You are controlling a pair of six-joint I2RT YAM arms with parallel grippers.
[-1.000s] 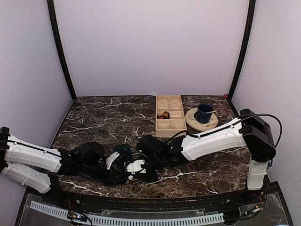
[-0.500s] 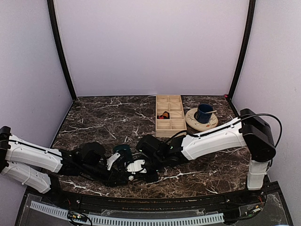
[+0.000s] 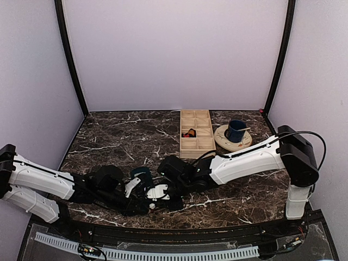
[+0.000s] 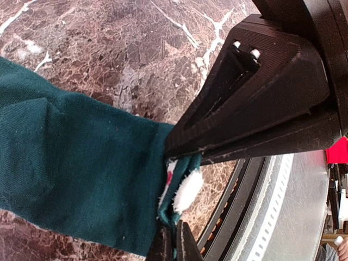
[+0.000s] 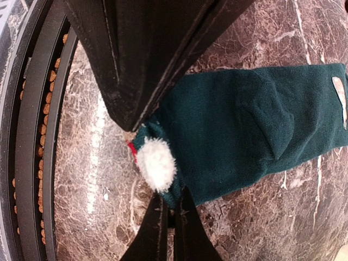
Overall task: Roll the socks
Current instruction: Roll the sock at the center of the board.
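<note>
1. Two robot arms meet low in the overhead frame, at the near edge of the dark marble worktop [image 3: 117, 136], over a teal sock [image 3: 143, 173].
2. The sock lies flat on the stone. It stretches to the left in the left wrist view and to the right in the right wrist view, and its end carries a white pompom [image 5: 156, 163] with a touch of red beside it.
3. The left pincer [image 4: 175, 232] is clamped together on the sock's edge just below the pompom.
4. The right pincer [image 5: 169, 209] is likewise pinched on that same end, so both tips crowd the pompom.
5. Toward the upper right, a wooden tray [image 3: 181, 137] holds a black-and-red bundle [image 3: 189, 133] in one compartment, too small to identify.
6. Just right of the tray, a dark blue mug [image 3: 236, 130] stands on a pale saucer [image 3: 224, 141].
</note>
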